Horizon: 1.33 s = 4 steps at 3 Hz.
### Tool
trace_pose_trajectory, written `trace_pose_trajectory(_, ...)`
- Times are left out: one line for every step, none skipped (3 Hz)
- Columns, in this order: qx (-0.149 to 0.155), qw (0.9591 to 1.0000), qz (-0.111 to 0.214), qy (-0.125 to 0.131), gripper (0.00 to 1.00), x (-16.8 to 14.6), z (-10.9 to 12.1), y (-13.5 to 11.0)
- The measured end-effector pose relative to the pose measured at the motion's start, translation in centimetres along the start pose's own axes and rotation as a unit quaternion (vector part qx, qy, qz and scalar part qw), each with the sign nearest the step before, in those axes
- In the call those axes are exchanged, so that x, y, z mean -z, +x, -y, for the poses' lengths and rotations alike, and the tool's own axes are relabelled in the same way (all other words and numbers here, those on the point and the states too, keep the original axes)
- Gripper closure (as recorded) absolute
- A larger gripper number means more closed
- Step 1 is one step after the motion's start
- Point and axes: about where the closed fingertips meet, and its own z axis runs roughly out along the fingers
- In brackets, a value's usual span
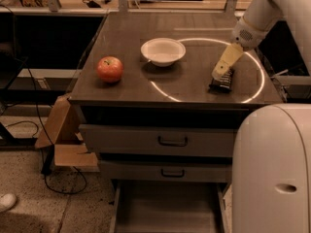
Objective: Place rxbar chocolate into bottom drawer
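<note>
The rxbar chocolate (221,83), a small black bar, lies on the right side of the cabinet top (194,89). My gripper (219,75) reaches down from the upper right, and its tan tip is right at the bar's top edge. The bottom drawer (167,208) is pulled open below the two closed upper drawers. Its plain grey inside shows nothing in it.
A red apple (110,69) sits at the left of the top and a white bowl (163,51) at the middle back. My white body (272,169) fills the lower right beside the drawers. A cardboard box (60,130) and cables lie on the floor at the left.
</note>
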Motion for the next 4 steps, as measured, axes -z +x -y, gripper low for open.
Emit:
trace_pose_trajectory(0.019,0.9992,0.019,0.031,0.0,3.7,-1.1,-1.3)
trace_pose_trajectory(0.018,0.9988,0.025,0.036,0.0,3.3,-0.5,-1.7)
trace_pose_trajectory(-0.008,0.9997,0.009,0.019,0.0,2.2,-0.6,1.1)
trace_pose_trajectory(-0.007,0.9997,0.015,0.017,0.0,1.3,-0.1,0.7)
